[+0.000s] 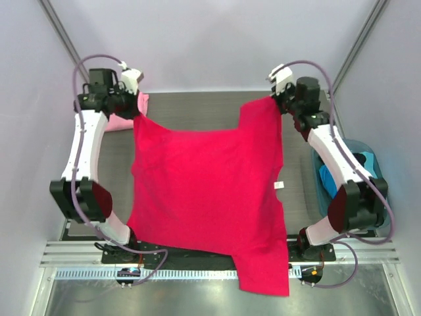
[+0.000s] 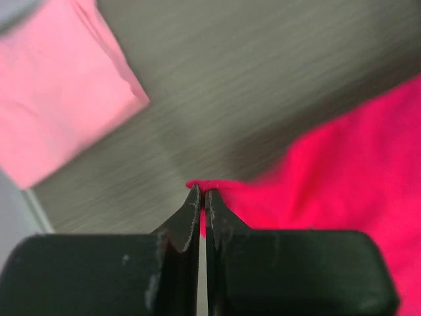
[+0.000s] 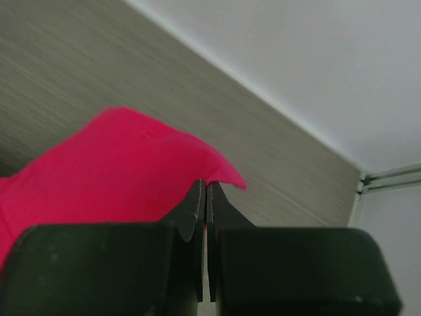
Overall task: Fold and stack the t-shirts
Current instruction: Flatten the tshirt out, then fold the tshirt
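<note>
The crimson-red t-shirt [image 1: 210, 191] is stretched above the table, held by its two far corners, and its near edge droops over the table's front edge. A small white label [image 1: 279, 185] shows near its right side. My left gripper [image 1: 136, 113] is shut on the far left corner; in the left wrist view the left gripper [image 2: 202, 192] pinches red cloth [image 2: 342, 171]. At the far right corner my right gripper [image 1: 275, 97] is shut on the cloth, and the right wrist view has the right gripper [image 3: 206, 186] clamping the red fabric [image 3: 112, 164]. The light pink t-shirt [image 1: 125, 118] lies folded at the far left, and the folded pink shirt [image 2: 56, 92] also shows in the left wrist view.
A blue bin [image 1: 365, 172] holding blue cloth stands at the table's right edge under the right arm. Grey walls and metal frame posts [image 1: 59, 29] close in the table's back and sides. A metal rail [image 1: 197, 253] runs along the near edge.
</note>
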